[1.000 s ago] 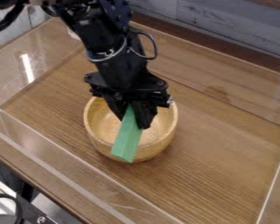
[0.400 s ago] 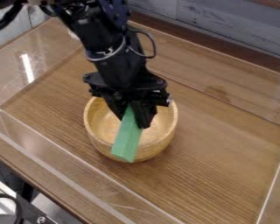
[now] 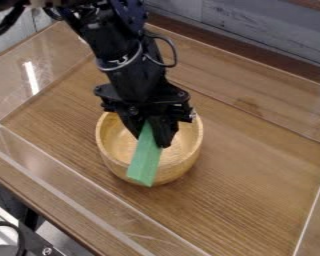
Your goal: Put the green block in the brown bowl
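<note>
A bright green block (image 3: 148,157), a long flat bar, hangs tilted from the tool (image 3: 151,128), whose black jaws are clamped on its upper end. The bar slants down and toward the viewer, its lower end resting on or just over the near rim of the brown bowl (image 3: 113,150) directly beneath the tool. It looks stiff, light and smooth, so it may slip or pivot; a hold nearer its middle would likely steady it. The wooden bowl sits on a wood-grain worktop (image 3: 250,130) within clear walls.
</note>
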